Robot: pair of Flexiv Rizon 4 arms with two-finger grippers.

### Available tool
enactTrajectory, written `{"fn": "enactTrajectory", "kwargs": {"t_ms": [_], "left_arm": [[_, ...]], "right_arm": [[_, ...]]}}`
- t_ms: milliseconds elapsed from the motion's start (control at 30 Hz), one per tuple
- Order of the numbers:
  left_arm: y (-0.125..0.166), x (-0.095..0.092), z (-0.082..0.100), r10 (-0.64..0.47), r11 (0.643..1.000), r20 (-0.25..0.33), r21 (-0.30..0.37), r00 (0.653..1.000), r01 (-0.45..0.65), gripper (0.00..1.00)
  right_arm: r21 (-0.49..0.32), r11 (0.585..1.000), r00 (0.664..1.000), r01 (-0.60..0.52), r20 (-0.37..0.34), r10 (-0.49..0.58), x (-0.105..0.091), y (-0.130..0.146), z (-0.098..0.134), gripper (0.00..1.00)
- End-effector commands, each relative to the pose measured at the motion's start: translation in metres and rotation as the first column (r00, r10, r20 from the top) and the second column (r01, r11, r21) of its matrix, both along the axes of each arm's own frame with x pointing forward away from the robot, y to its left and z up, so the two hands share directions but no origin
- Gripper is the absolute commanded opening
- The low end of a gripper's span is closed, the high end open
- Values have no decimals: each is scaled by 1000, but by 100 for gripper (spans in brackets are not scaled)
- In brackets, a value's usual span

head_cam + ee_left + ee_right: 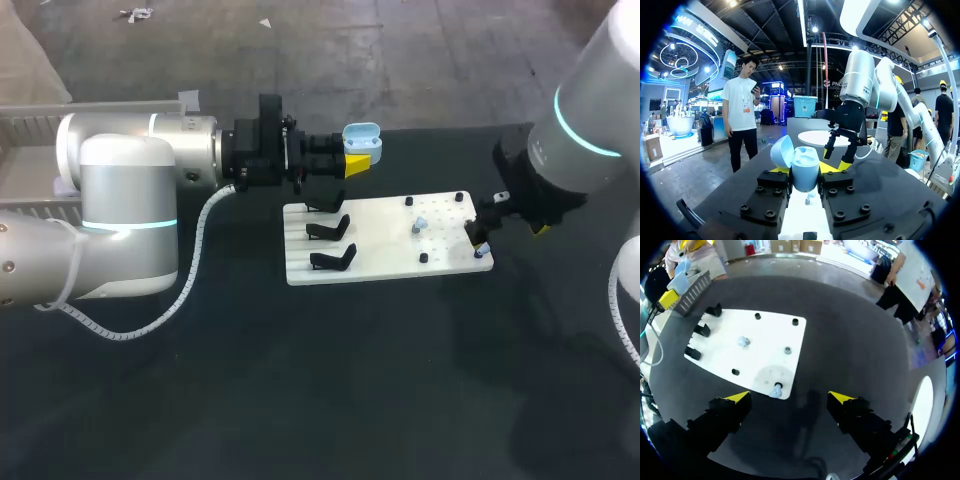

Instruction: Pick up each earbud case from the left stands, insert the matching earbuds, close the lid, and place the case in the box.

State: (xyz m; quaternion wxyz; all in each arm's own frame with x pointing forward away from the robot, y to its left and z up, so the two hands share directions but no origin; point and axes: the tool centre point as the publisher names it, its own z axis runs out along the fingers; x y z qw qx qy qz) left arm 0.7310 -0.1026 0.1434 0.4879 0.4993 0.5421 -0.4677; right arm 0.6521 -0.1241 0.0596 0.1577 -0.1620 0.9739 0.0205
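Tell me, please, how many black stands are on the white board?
3, in a column at the left end of the board: the far stand, the middle stand and the near stand. None seems hidden.

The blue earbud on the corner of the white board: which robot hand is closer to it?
Right. The right gripper hangs open just above the earbud. The left gripper is across the board, beyond the black stands, shut on the open blue case.

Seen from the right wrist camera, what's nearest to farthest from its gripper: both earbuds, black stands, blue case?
1. Corner earbud, on the board's nearest corner.
2. Middle earbud, mid-board.
3. Black stands, board's far side.
4. Blue case, held up beyond the board.
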Motion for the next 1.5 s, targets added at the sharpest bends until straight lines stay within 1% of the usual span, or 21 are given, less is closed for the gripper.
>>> {"fn": "enactTrajectory", "kwargs": {"t_ms": [33,133,233,433,467,500,533,600,633,667,700,733,800,867,1033,1100,1367,1433,1500], "left_arm": [[-1,0,-1,3,1000,4,-4,1000,-3,0],[-1,0,-1,3,1000,4,-4,1000,-3,0],[-1,0,-1,3,1000,4,-4,1000,-3,0],[-1,0,-1,3,1000,4,-4,1000,-3,0],[-1,0,-1,3,1000,4,-4,1000,-3,0],[-1,0,-1,3,1000,4,-4,1000,-3,0],[-1,0,-1,3,1000,4,-4,1000,-3,0],[-1,0,-1,3,1000,4,-4,1000,-3,0],[-1,0,-1,3,1000,4,-4,1000,-3,0],[-1,0,-1,3,1000,4,-4,1000,-3,0],[-1,0,-1,3,1000,4,-4,1000,-3,0],[-1,0,-1,3,1000,4,-4,1000,-3,0],[-1,0,-1,3,1000,4,-4,1000,-3,0],[-1,0,-1,3,1000,4,-4,1000,-3,0],[-1,0,-1,3,1000,4,-4,1000,-3,0],[-1,0,-1,3,1000,4,-4,1000,-3,0],[-1,0,-1,3,1000,4,-4,1000,-3,0],[-1,0,-1,3,1000,4,-4,1000,-3,0],[-1,0,-1,3,1000,4,-4,1000,-3,0]], "right_arm": [[-25,999,999,-32,-5,32,-2,7,-7,100],[-69,995,997,-72,-12,72,-4,9,-12,100],[-107,990,996,-92,-23,90,-6,9,-16,100],[-114,991,996,-73,-50,68,-5,9,-19,99],[-111,991,997,-71,-51,66,-5,9,-19,97],[-113,991,997,-69,-51,64,-5,10,-20,93],[-116,991,997,-66,-53,60,-5,11,-20,87],[-114,991,997,-64,-53,58,-5,12,-22,81],[-114,991,997,-64,-53,58,-5,13,-23,76],[-113,992,997,-63,-53,58,-5,13,-25,67],[-112,992,997,-63,-54,57,-5,14,-27,66],[-112,992,997,-63,-56,57,-5,15,-28,69],[-111,992,997,-60,-59,54,-6,16,-30,69],[-109,992,997,-57,-63,50,-6,18,-31,62],[-102,994,997,-50,-62,44,-6,20,-34,53],[-100,994,997,-44,-61,38,-6,20,-35,45],[-95,995,998,-31,-51,26,-2,17,-34,45],[-96,995,998,-30,-50,25,-1,17,-34,42],[-97,995,998,-29,-49,24,0,17,-34,42]]}}
